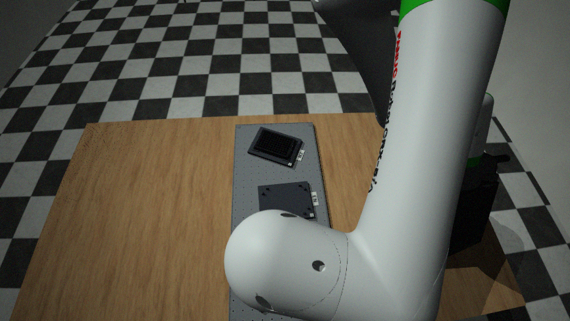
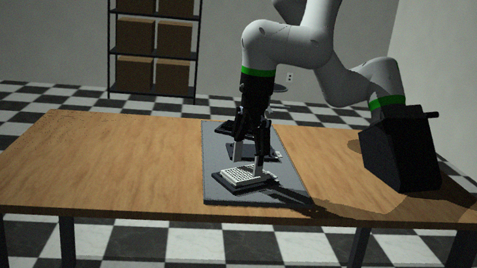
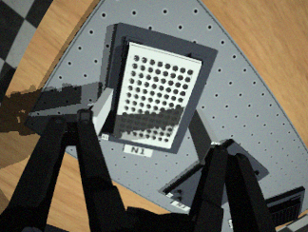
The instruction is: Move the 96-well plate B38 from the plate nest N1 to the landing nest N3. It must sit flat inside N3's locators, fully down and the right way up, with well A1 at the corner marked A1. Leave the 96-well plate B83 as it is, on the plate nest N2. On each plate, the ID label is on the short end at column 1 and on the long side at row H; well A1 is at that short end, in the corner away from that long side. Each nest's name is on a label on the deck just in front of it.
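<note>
Checkered flooring and a rack (image 2: 110,28) of boxes frame a wooden table (image 2: 110,159) where a gray deck (image 2: 209,185) carries three dark nests in a row. White plate B38 (image 2: 239,173) sits flat in nest N1 (image 2: 227,185) at the deck's near end, as the gripper (image 2: 246,160) hangs above it, fingers (image 2: 237,150) parted wide and holding nothing. Nest N3 (image 1: 285,196) lies bare at mid-deck, and black plate B83 (image 1: 276,144) rests in N2 (image 1: 255,150) at the far end.
</note>
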{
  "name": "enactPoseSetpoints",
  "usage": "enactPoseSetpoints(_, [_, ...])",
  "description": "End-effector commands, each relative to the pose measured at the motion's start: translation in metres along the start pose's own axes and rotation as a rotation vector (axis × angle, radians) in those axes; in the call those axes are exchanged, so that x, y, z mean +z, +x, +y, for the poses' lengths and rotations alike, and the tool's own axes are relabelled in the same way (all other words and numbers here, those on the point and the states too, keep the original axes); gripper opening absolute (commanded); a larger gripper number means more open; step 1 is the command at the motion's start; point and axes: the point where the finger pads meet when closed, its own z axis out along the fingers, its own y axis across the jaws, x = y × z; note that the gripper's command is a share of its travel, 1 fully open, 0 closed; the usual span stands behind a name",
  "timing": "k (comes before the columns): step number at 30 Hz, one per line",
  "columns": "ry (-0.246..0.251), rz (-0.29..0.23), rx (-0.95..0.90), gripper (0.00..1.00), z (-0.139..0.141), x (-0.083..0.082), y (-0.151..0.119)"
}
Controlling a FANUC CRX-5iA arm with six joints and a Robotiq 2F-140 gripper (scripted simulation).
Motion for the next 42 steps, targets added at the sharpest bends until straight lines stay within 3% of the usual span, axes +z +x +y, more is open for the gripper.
enactPoseSetpoints(1, [0.000, 0.000, 0.000, 0.66, -0.0001, -0.0002, 0.0002])
enactPoseSetpoints(32, [0.000, 0.000, 0.000, 0.66, -0.0001, -0.0002, 0.0002])
enactPoseSetpoints(33, [0.000, 0.000, 0.000, 0.59, -0.0001, -0.0002, 0.0002])
enactPoseSetpoints(42, [0.000, 0.000, 0.000, 0.59, -0.0001, -0.0002, 0.0002])
